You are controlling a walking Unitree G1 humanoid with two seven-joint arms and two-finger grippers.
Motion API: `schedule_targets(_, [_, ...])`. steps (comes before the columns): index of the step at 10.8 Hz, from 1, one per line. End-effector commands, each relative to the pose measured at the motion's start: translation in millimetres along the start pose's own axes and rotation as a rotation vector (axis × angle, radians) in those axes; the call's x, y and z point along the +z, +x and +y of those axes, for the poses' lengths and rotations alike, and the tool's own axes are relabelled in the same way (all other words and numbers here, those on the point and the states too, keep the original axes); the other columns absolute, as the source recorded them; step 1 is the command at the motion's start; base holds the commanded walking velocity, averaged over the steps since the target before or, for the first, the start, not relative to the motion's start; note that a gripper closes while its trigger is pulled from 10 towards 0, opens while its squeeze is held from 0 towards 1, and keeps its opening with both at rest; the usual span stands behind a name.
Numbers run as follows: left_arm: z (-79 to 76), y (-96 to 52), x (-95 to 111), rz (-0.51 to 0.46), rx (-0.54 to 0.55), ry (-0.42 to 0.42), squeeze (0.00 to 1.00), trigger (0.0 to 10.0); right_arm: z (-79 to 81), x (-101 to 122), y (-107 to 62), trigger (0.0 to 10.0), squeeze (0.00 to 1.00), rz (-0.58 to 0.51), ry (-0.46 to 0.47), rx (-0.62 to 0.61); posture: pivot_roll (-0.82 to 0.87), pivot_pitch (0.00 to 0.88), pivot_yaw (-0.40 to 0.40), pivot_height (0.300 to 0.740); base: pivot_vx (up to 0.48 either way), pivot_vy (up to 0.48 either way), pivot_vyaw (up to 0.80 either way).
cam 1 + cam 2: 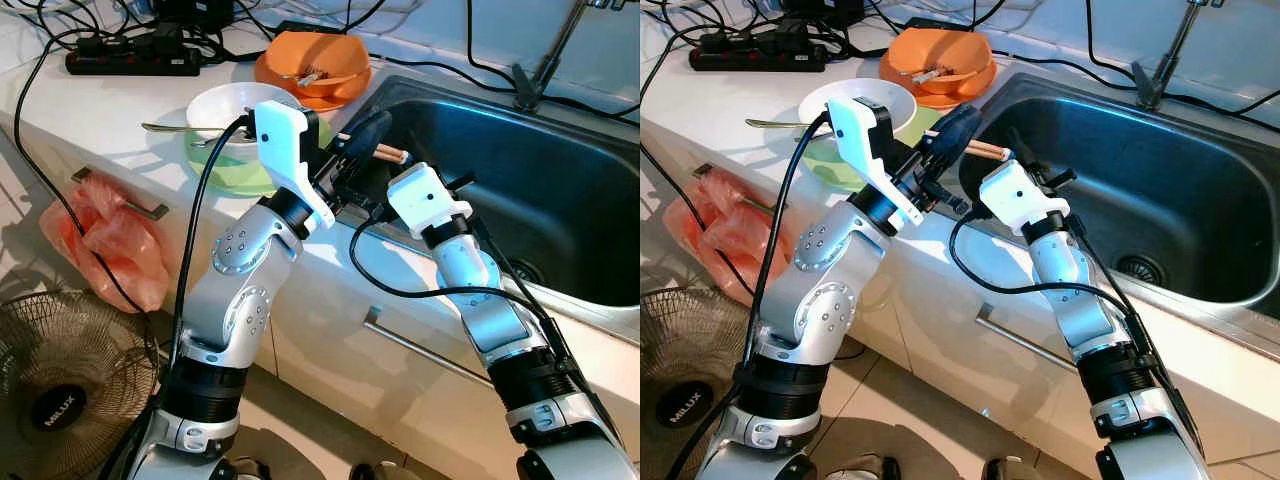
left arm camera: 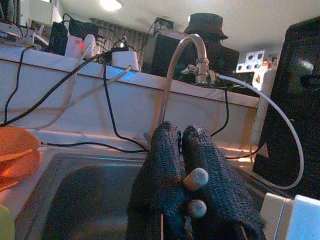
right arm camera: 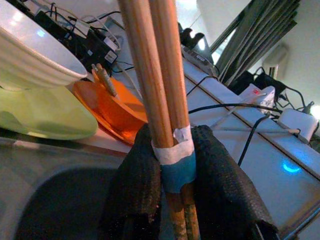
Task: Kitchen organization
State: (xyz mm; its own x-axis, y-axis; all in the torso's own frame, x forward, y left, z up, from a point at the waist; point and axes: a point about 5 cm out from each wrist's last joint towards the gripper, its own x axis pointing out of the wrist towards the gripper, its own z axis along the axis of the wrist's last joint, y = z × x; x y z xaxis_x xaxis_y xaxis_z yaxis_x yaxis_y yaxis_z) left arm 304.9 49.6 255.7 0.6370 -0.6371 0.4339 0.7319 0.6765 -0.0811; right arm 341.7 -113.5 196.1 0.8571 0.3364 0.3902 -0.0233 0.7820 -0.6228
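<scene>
Left gripper (image 1: 958,127) — fingers pressed together on the chopsticks (image 3: 161,85), above the counter's front edge at the sink's (image 1: 560,190) left rim. Right gripper (image 3: 172,172) pinches the same taped pair lower down; both hold at once, so this reads as a handover. You release one side only after the other's grip is firm, and keep the sticks level. Just left on the counter (image 1: 60,100): white bowl (image 1: 235,105) on a green plate (image 1: 235,172), orange bowl (image 1: 315,62) behind — keep the tips clear of them.
</scene>
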Motion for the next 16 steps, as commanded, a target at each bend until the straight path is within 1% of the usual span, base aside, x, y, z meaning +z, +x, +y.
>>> schedule_targets(1, [-4.6,0.1,-0.8,0.009,-0.021,0.000,0.00,10.0,-6.8,1.2,3.6,0.0,0.00,0.000,0.023,-0.030,0.04,0.088,0.003,0.740,0.000,0.000,0.00])
schedule_targets(3, [-0.8,0.7,-5.3,0.044,0.009,0.056,0.00,10.0,-8.5,-0.1,3.5,0.0,0.00,0.005,0.022,-0.037,0.04,0.087,0.002,0.740,0.000,0.000,0.00])
schedule_targets(4, [0.4,-0.3,-10.3,0.073,0.007,0.097,1.00,10.0,-8.7,-0.4,3.5,0.0,0.00,0.007,0.021,-0.038,0.04,0.087,0.002,0.740,0.000,0.000,0.00])
schedule_targets(8, [2.1,-1.9,-11.5,0.072,0.023,0.090,1.00,10.0,-12.5,-4.3,4.2,0.0,0.00,0.025,0.033,-0.055,0.04,0.087,0.001,0.740,0.000,0.000,0.00])
schedule_targets(11, [4.7,-4.6,-10.2,0.061,0.043,0.093,1.00,10.0,-20.7,-8.6,5.8,0.0,0.00,0.060,0.080,-0.105,0.05,0.083,-0.001,0.740,0.000,0.000,0.00])
schedule_targets(12, [6.7,-7.6,-10.6,0.063,0.060,0.105,0.00,10.0,-28.8,-12.5,7.9,0.0,0.00,0.085,0.090,-0.137,0.05,0.083,-0.001,0.740,0.000,0.000,0.00])
schedule_targets(13, [9.1,-9.6,-11.3,0.064,0.073,0.105,0.00,10.0,-35.1,-16.5,9.3,0.0,0.00,0.112,0.120,-0.173,0.05,0.078,-0.003,0.740,0.000,0.000,0.00])
schedule_targets(15, [11.1,-13.3,-14.1,0.085,0.083,0.121,0.00,10.0,-42.6,-19.6,11.8,0.0,0.00,0.134,0.145,-0.200,0.05,0.078,-0.003,0.740,0.000,0.000,0.00])
schedule_targets(16, [21.0,-18.9,-25.3,0.167,0.147,0.189,0.00,10.0,-48.7,-31.5,15.0,6.3,0.00,0.223,0.160,-0.219,0.05,0.065,-0.010,0.740,0.000,0.000,0.00])
